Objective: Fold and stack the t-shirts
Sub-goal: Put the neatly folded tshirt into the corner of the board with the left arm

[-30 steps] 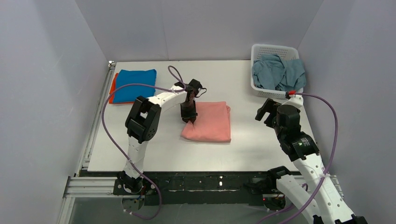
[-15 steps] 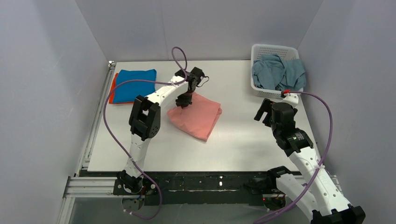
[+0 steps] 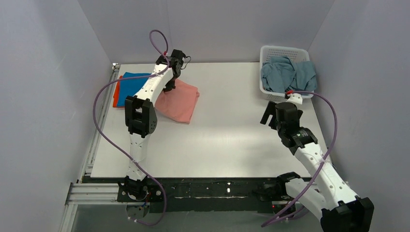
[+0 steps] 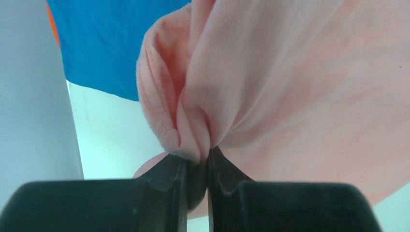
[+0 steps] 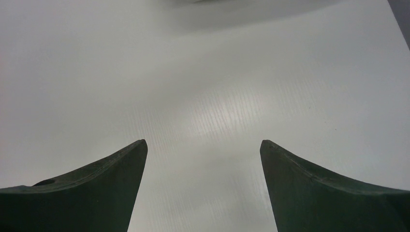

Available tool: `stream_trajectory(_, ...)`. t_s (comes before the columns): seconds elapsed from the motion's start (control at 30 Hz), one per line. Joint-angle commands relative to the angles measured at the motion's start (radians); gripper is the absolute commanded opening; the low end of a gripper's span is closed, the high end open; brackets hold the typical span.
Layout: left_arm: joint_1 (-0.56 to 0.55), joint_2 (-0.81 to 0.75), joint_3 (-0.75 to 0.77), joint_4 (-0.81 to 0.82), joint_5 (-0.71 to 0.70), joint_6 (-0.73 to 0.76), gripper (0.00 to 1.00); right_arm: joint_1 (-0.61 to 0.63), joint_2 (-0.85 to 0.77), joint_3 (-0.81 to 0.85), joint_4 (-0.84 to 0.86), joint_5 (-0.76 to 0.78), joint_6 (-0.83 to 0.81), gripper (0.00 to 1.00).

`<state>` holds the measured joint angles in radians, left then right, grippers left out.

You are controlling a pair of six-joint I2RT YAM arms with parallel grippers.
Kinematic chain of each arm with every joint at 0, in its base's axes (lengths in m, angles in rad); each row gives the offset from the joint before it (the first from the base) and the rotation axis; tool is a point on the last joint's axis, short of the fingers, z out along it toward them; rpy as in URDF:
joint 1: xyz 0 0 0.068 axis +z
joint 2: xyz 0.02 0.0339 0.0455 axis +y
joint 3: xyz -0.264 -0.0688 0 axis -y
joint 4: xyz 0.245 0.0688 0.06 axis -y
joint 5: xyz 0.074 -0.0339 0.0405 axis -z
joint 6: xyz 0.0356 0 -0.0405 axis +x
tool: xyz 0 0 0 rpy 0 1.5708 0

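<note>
At the worktop's [image 3: 232, 140] far left corner the blue tee [image 3: 129, 87] lies folded on the orange tee [image 3: 115, 94], of which only a strip shows along the left side. Just right of that stack is the left claw [image 3: 170, 88], its jaws pressed nearly together on a bunched fold of the salmon-pink tee [image 3: 181, 104]. The wrist view shows that cloth pinched between the fingers [image 4: 171, 179]. The folded pink tee trails from the claw toward the right and the near edge, so its long axis runs on a diagonal. Its left edge appears to reach the blue tee, though the arm hides where they meet. The stack sits to the claw's left, so this arm is much the nearer for placing. The right claw [image 3: 269, 112] hangs wide apart and empty over bare worktop near the right edge. Beyond it, the basket [image 3: 285, 50] at the far right corner holds the crumpled grey-blue tee [image 3: 287, 75].
</note>
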<state>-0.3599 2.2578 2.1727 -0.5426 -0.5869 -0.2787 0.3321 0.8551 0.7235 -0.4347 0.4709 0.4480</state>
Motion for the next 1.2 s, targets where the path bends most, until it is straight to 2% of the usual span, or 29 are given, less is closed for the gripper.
stream_trajectory(0.0,0.042,0.015,0.101,-0.108,-0.052,0.056,0.00,-0.010,0.050,0.013,0.081,-0.057,-0.005,0.95)
stream_trajectory(0.1,0.064,0.026,0.142,-0.091,-0.055,0.083,0.00,-0.010,0.125,0.023,0.095,-0.172,0.007,0.95)
stream_trajectory(0.3,0.109,0.024,0.176,-0.020,-0.069,0.140,0.00,-0.010,0.251,0.081,0.062,-0.205,0.013,0.95)
stream_trajectory(0.8,0.173,-0.034,0.260,0.089,-0.059,0.311,0.00,-0.012,0.298,0.080,0.085,-0.227,0.007,0.94)
stream_trajectory(1.17,0.174,-0.115,0.272,0.095,-0.010,0.329,0.00,-0.012,0.334,0.093,0.071,-0.238,0.006,0.93)
